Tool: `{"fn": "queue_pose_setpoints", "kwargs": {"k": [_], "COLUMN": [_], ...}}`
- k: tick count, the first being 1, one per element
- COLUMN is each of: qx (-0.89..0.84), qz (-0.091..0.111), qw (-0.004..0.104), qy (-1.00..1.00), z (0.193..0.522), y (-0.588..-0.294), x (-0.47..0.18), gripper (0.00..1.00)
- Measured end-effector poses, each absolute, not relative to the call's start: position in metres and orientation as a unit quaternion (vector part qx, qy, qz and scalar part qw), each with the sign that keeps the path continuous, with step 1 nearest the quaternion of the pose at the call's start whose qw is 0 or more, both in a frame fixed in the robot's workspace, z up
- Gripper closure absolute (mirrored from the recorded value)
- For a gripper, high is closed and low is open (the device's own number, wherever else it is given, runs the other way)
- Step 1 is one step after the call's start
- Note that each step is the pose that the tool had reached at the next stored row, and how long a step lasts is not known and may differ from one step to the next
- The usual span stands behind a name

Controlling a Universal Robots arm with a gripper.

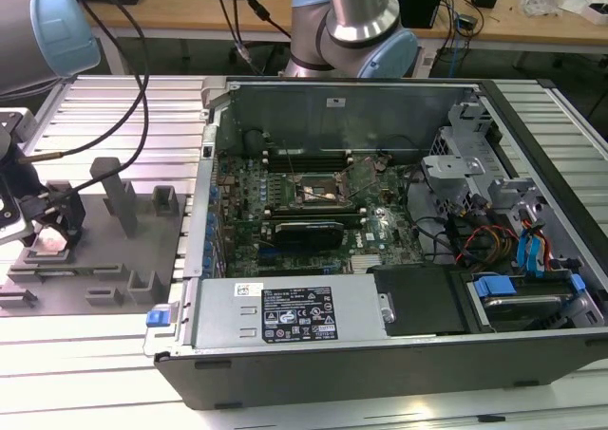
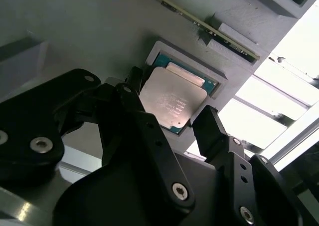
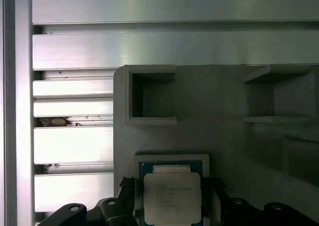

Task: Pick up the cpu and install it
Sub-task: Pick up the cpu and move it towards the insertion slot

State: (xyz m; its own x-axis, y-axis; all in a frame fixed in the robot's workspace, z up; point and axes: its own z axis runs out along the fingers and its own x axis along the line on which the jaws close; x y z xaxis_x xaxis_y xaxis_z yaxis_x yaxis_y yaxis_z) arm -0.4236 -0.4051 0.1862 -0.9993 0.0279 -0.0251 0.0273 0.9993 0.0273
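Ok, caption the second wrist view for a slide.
Tool close over the cpu, which sits in a recess of the grey fixture.

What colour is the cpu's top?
Silvery-white metal top on the flat square cpu, clearest in second wrist view.

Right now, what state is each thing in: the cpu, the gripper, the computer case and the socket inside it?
cpu: seated flat in the grey fixture recess, metal top up, not lifted.
gripper: fingers open, one on either side of the cpu.
computer case: side panel off, inside exposed.
socket: looks empty, its lid tipped up.
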Motion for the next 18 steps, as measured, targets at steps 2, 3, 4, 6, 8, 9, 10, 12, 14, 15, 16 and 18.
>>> {"fn": "queue_pose_setpoints", "kwargs": {"k": [2,3,4,6,8,9,10,12,14,15,16,18], "qx": [0.014,0.014,0.014,0.014,0.014,0.014,0.014,0.014,0.014,0.014,0.014,0.014], "qz": [0.013,0.012,0.012,0.012,0.01,0.009,0.008,0.008,0.008,0.008,0.008,0.008], "qw": [0.013,0.013,0.013,0.013,0.013,0.012,0.012,0.012,0.012,0.012,0.012,0.013], "qy": [1.0,1.0,1.0,1.0,1.0,1.0,1.0,1.0,1.0,1.0,1.0,1.0], "z": [0.1865,0.1868,0.187,0.1876,0.1877,0.1877,0.1877,0.1877,0.1877,0.1876,0.1878,0.1881], "y": [-0.4051,-0.4051,-0.4051,-0.4051,-0.4051,-0.405,-0.4051,-0.4051,-0.4051,-0.4051,-0.4051,-0.4051], "x": [-0.4236,-0.4236,-0.4236,-0.4236,-0.4237,-0.4237,-0.4236,-0.4236,-0.4236,-0.4236,-0.4236,-0.4235], "gripper": [0.32,0.32,0.32,0.32,0.32,0.32,0.32,0.32,0.32,0.32,0.32,0.32]}}
